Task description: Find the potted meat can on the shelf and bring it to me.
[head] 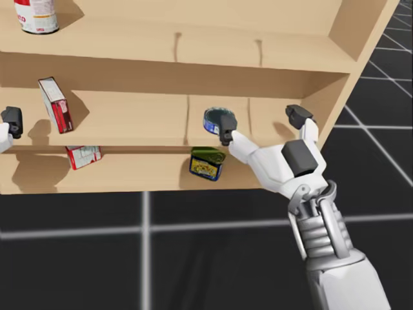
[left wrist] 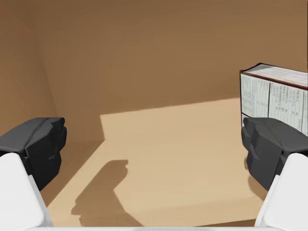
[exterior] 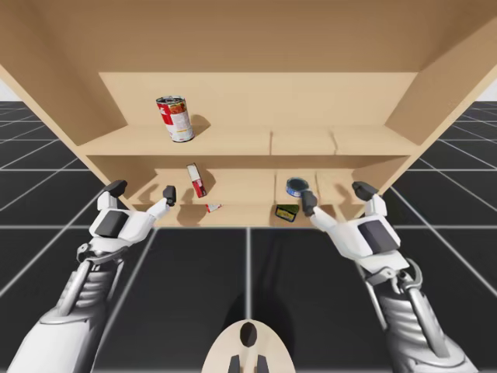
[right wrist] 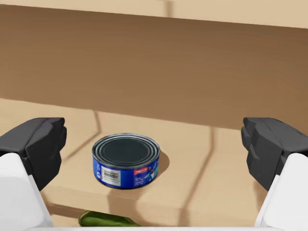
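Right gripper point(right wrist: 154, 144) is held wide open, empty, facing the flat blue can point(right wrist: 126, 160). The green-topped boxy can point(head: 206, 163) is seen on the shelf point(head: 129, 177) below. Left gripper point(left wrist: 154, 149) is wide open, empty.

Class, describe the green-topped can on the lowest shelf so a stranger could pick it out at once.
On the wooden shelf unit, go to the lowest board. Right of its small red-and-white box sits the green-topped can, just below the flat round blue can. It alone has a green top and blue-and-yellow side.
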Robot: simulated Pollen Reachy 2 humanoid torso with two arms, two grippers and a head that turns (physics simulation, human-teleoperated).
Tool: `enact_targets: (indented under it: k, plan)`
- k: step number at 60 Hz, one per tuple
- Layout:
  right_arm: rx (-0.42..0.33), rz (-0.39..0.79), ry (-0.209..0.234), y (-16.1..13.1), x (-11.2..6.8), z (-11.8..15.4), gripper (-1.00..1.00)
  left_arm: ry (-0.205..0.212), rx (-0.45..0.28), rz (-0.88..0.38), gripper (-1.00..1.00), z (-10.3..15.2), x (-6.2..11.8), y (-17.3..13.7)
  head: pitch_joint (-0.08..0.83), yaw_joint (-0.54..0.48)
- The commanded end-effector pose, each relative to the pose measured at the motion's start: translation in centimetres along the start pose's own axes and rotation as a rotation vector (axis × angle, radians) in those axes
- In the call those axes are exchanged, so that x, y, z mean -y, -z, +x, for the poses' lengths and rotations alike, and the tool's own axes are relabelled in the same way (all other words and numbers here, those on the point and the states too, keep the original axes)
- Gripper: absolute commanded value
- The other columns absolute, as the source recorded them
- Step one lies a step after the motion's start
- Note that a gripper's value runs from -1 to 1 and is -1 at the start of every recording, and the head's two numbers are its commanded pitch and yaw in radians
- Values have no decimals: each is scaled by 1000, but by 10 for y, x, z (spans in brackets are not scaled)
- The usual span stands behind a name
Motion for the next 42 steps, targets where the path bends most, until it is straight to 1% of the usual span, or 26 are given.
enact_targets:
  k: [1,5,6,11,16,17,18,19,21,23,24,26,29,31,33,36,39,42]
  plan:
    - [-40,60,36,-26,-11,11,-1000,-5,2,-2,-1000,0,0,0,574,-200]
    - [-44,74,51,-37,-18,14,-1000,-8,3,-2,-1000,1,-1,0,578,-196]
    - [-46,88,56,-44,-22,14,-1000,-11,3,-3,-1000,1,-1,0,580,-194]
    - [-48,110,77,-59,-28,9,-1000,-18,1,-6,-1000,1,-2,0,584,-188]
    - [-63,153,118,-72,-33,0,-1000,-19,-1,-10,-1000,1,-1,0,589,-187]
    - [-65,155,128,-73,-34,-2,-1000,-19,-1,-10,-1000,1,-1,0,590,-188]
    - [-62,151,130,-74,-34,-4,-1000,-19,-1,-11,-1000,1,-1,0,591,-188]
    - [-65,163,131,-75,-34,-7,-1000,-19,-1,-12,-1000,1,-1,0,592,-189]
    - [-67,189,148,-77,-35,-12,-1000,-19,-1,-12,-1000,0,-1,0,593,-191]
    - [-78,195,180,-78,-35,-17,-1000,-18,-1,-12,-1000,0,-1,1,593,-191]
    - [-79,196,178,-77,-34,-24,-1000,-18,-1,-12,-1000,0,-1,0,593,-191]
    - [-87,199,185,-77,-34,-29,-1000,-19,-2,-11,-1000,0,-1,1,594,-191]
    - [-116,199,221,-74,-33,-42,-1000,-18,-2,-11,-1000,0,-1,0,595,-190]
    - [-109,209,222,-71,-33,-48,-1000,-17,-3,-11,-1000,0,-1,0,596,-190]
    - [-112,206,235,-68,-33,-54,-1000,-17,-3,-11,-1000,0,-1,0,598,-190]
    - [-103,191,213,-60,-31,-62,-1000,-16,-3,-12,-1000,0,-1,0,601,-190]
    - [-110,176,207,-52,-28,-68,-1000,-17,-3,-11,-1000,1,-1,-1,601,-191]
    - [-124,181,214,-46,-28,-72,-1000,-17,-3,-11,-1000,1,-1,-1,602,-192]
